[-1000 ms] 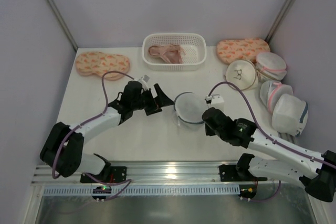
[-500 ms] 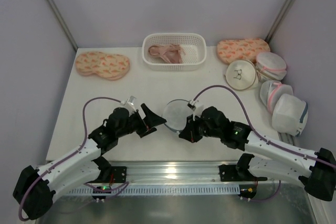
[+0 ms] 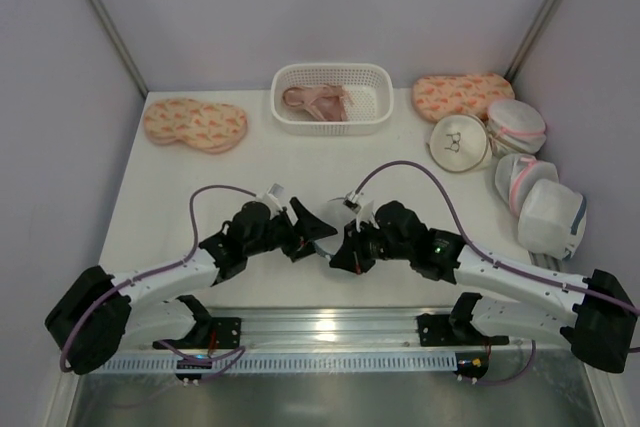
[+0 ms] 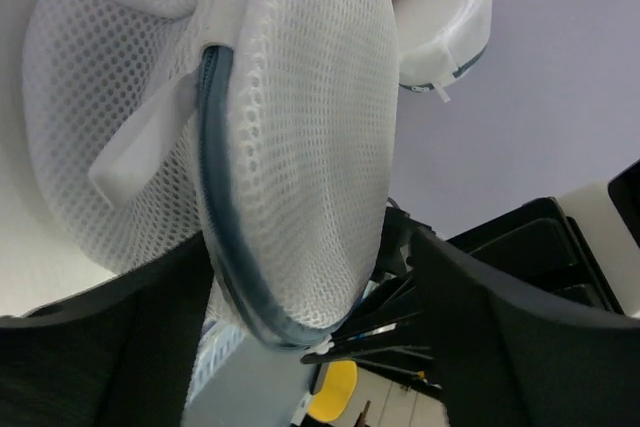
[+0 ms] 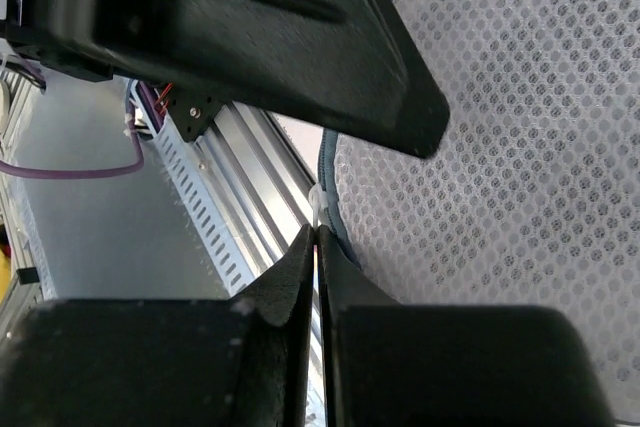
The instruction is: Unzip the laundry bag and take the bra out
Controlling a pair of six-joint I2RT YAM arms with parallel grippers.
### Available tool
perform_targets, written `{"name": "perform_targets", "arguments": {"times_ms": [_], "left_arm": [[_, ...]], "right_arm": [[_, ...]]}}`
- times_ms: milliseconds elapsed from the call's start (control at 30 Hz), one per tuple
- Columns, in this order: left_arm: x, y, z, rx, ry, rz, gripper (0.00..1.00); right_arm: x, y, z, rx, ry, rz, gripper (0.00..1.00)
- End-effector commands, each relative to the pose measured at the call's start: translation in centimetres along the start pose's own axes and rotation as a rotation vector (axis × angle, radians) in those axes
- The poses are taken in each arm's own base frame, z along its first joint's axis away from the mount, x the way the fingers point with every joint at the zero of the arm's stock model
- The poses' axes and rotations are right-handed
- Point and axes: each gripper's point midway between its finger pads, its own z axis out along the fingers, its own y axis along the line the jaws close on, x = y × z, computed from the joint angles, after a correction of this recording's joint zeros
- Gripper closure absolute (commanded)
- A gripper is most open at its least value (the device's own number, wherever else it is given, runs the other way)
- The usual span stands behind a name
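Note:
The laundry bag (image 3: 325,229) hangs off the table near the front middle, mostly hidden between the two grippers. In the left wrist view its white mesh dome (image 4: 300,117) and blue-grey zip rim sit between the wide jaws of my left gripper (image 4: 310,247), which is open and straddles it. My right gripper (image 5: 318,237) is shut on the bag's small white zip pull (image 5: 318,205) at the rim, with the mesh (image 5: 500,177) to its right. From above the right gripper (image 3: 333,259) faces the left gripper (image 3: 312,235). The bra is in the basket.
A white basket (image 3: 378,117) holding a pale pink bra stands at the back. Orange patterned pads lie at the back left (image 3: 194,122) and back right (image 3: 463,94). Other mesh bags (image 3: 552,215) crowd the right edge. A metal rail (image 3: 320,327) runs along the front.
Both arms have drawn toward the front edge with the bag. The left gripper has come around the bag and narrowed slightly. The right gripper has stayed shut on the zip pull.

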Motion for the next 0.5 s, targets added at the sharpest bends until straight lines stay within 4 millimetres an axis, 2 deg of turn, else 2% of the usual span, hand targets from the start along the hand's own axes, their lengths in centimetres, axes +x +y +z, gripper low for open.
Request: {"name": "perform_targets", "arguments": {"times_ms": [0,33,67,133,300,467], "left_arm": [[0.6,-5.1,0.6,0.177,0.049,0.050,0.29],[0.5,-5.6,0.7,0.201,0.044,0.052,0.57],[0.4,-5.1,1.0,0.190,0.041,0.045,0.75],[0.0,-4.4,1.1,0.170,0.012,0.044,1.00],[-1.3,-2.6,1.0,0.065,-0.027,0.101,1.00],[-3.8,-2.3,0.3,0.022,-0.067,0.160,1.00]], "right_arm": [[-1.3,0.7,0.0,-0.019,-0.046,-0.041,0.96],[-1.2,0.5,0.0,-0.004,-0.038,-0.038,0.96],[-1.2,0.3,-0.1,0.009,-0.038,-0.042,0.96],[-1.0,-0.1,-0.4,0.037,-0.024,-0.039,0.96],[-0.2,-1.8,-1.9,0.153,0.015,-0.043,0.96],[2.1,-5.8,-4.3,0.401,0.126,-0.012,0.96]]}}
